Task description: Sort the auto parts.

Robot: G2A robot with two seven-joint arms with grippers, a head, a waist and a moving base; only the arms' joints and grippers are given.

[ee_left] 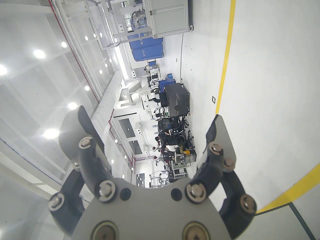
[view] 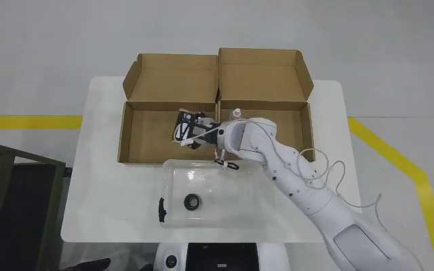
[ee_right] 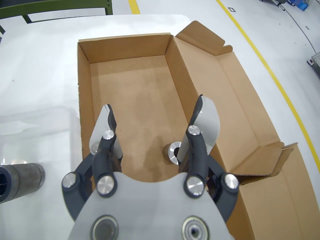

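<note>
At the top view's centre, the right gripper (ee_right: 155,104) hangs partly open and empty over the brown cardboard box (ee_right: 140,88), whose floor holds a small silvery metal ring (ee_right: 172,152) beside one finger: likely dense, rigid and slick, best pinched across its outer wall.

The metal ring (ee_right: 171,152) in the cardboard box (ee_right: 140,96) is partly hidden behind a finger of the right gripper (ee_right: 155,104), and the dark cylinder (ee_right: 22,179) is cut off at the view's edge.
</note>
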